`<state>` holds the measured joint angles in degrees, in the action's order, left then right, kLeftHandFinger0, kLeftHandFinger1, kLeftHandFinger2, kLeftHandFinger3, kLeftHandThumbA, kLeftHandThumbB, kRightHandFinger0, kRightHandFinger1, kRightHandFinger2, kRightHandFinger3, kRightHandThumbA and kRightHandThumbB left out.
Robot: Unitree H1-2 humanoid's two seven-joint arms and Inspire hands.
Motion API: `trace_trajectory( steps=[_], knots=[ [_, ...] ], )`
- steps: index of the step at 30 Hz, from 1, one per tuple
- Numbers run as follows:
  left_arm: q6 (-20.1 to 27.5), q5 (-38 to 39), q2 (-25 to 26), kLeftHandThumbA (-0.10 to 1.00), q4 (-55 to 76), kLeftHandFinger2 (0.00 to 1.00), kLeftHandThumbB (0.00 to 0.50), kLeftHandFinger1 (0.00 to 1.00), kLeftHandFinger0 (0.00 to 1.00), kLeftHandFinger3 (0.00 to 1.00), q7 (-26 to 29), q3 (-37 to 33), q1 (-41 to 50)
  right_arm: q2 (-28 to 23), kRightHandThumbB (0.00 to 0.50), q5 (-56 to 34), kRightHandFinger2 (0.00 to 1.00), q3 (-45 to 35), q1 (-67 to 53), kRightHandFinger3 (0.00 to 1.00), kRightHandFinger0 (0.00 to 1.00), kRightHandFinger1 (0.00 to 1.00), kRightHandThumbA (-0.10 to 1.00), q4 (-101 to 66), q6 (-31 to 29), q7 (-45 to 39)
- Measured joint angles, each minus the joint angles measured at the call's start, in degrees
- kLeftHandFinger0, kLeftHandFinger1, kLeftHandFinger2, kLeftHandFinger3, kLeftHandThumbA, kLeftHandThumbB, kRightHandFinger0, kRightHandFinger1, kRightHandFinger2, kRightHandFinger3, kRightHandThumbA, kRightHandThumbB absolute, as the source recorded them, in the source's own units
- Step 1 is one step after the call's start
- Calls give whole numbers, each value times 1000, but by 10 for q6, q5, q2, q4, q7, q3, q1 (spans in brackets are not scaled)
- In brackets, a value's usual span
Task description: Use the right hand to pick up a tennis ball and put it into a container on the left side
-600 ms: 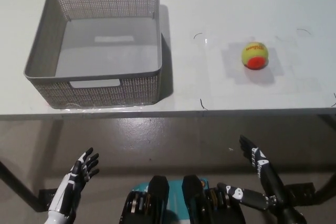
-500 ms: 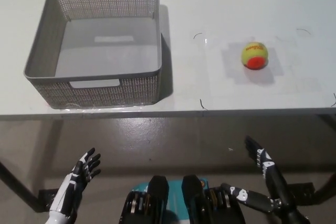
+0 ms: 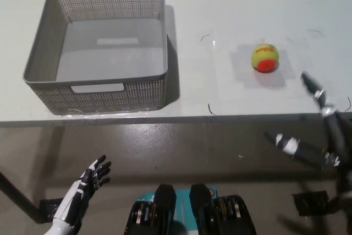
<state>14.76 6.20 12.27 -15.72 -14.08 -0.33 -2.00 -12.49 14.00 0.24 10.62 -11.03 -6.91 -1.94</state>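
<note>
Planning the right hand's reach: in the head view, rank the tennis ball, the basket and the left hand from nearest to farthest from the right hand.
From the right hand:
1. Tennis ball, on the table just up and left of it.
2. Basket, far across the table on the left.
3. Left hand, below the table edge at lower left.

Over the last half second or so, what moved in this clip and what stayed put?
The right hand has risen from below the table edge and swung out to the right; its fingertips now reach over the table's front edge, below and right of the tennis ball, open and holding nothing. The ball, the grey basket and the left hand, resting open low at the left, stayed as they were.
</note>
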Motion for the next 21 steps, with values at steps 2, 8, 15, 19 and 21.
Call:
trace_trajectory(
  steps=[2, 8, 15, 19, 21],
  knots=[
    [0, 0, 1, 995, 1, 1000, 442, 1000, 1000, 1000, -2, 0, 0, -17, 368, 15, 1000, -2, 34, 1000, 1000, 1000, 1000, -5, 25, -2],
    [0, 0, 2, 1000, 1, 1000, 449, 1000, 1000, 1000, -4, 0, 2, -79, 435, 62, 1000, 13, 133, 1000, 1000, 1000, 1000, 3, 104, -34],
    [-1, -1, 2, 1000, 1, 1000, 452, 1000, 1000, 1000, -4, 0, 6, -137, 458, 107, 1000, 61, 277, 1000, 1000, 1000, 1000, 105, 173, -77],
    [-1, -2, 2, 1000, 1, 1000, 448, 1000, 1000, 1000, -4, 0, 8, -148, 473, 123, 1000, 101, 359, 1000, 1000, 1000, 1000, 196, 204, -107],
    [-1, -2, 2, 1000, 1, 1000, 447, 1000, 1000, 1000, -4, 0, 9, -148, 476, 127, 1000, 121, 395, 1000, 1000, 1000, 1000, 248, 217, -124]
  ],
)
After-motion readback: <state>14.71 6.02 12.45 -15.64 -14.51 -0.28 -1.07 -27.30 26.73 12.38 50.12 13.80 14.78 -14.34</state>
